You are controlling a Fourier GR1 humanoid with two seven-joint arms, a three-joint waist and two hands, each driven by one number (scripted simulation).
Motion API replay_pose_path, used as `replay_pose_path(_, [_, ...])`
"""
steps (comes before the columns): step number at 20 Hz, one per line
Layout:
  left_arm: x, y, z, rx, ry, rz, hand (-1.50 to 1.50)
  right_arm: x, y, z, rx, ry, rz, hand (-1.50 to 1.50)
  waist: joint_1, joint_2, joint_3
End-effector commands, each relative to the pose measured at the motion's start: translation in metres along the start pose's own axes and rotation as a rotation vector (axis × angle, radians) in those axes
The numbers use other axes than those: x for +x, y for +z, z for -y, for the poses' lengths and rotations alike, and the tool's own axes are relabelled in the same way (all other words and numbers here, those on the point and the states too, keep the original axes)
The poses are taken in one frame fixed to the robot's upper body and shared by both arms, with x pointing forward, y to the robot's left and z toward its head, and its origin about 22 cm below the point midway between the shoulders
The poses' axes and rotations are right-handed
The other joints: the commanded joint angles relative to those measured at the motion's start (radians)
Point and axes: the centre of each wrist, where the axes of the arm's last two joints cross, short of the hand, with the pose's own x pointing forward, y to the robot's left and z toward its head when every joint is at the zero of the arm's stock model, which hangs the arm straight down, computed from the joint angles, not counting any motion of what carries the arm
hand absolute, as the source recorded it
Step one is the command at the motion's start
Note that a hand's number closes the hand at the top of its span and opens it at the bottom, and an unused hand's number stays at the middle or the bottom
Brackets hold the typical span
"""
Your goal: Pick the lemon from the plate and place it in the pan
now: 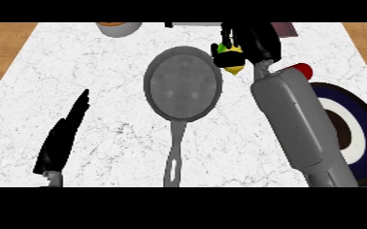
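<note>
Lemon (pixel 234 61) sits pinched in the curled fingers of the right robot hand (pixel 251 41), held just beside the right rim of the grey pan (pixel 183 85) on the white marble desk (pixel 108 126). The dark blue plate (pixel 347 121) lies at right, partly behind the forearm. The left robot hand (pixel 63 136) rests at lower left, fingers straight.

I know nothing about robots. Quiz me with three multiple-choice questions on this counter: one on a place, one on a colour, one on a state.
1. Where is the lemon?
A. in the pan
B. in the right hand, beside the pan's right rim
C. on the plate

2. What colour is the pan?
A. grey
B. red
C. yellow

3. How is the left hand?
A. curled round the lemon
B. open, fingers straight
C. holding the pan's handle

Answers: 1 B, the right hand curls round it; 2 A, grey all over; 3 B, it rests at lower left, holding nothing.
</note>
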Motion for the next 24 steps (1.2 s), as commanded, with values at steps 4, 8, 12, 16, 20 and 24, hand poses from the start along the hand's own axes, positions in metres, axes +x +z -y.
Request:
replay_pose_path(4, [0.000, -0.001, -0.012, -0.014, -0.007, 0.016, 0.00, 0.036, -0.038, -0.043, 0.100, -0.107, -0.022, 1.50, 0.016, 0.004, 0.000])
replay_pose_path(8, [0.005, 0.000, -0.009, -0.017, -0.010, 0.034, 0.00, 0.030, -0.043, -0.073, 0.162, -0.045, -0.056, 1.50, 0.039, 0.011, 0.000])
replay_pose_path(12, [0.010, -0.007, 0.014, -0.056, -0.005, 0.042, 0.00, 0.026, -0.043, -0.090, 0.210, 0.034, -0.073, 1.50, 0.075, 0.023, 0.000])
replay_pose_path(16, [0.016, -0.011, 0.007, -0.076, -0.021, 0.072, 0.00, 0.004, -0.038, -0.101, 0.355, -0.146, -0.168, 1.50, 0.102, 0.031, 0.001])
replay_pose_path(20, [0.026, -0.015, 0.020, -0.106, -0.013, 0.084, 0.00, -0.014, -0.032, -0.110, 0.419, -0.341, -0.327, -1.50, 0.133, 0.035, 0.002])
replay_pose_path(24, [0.024, -0.018, 0.012, -0.101, -0.021, 0.076, 0.00, -0.013, -0.036, -0.103, 0.287, -0.515, -0.274, -1.50, 0.127, 0.034, 0.003])
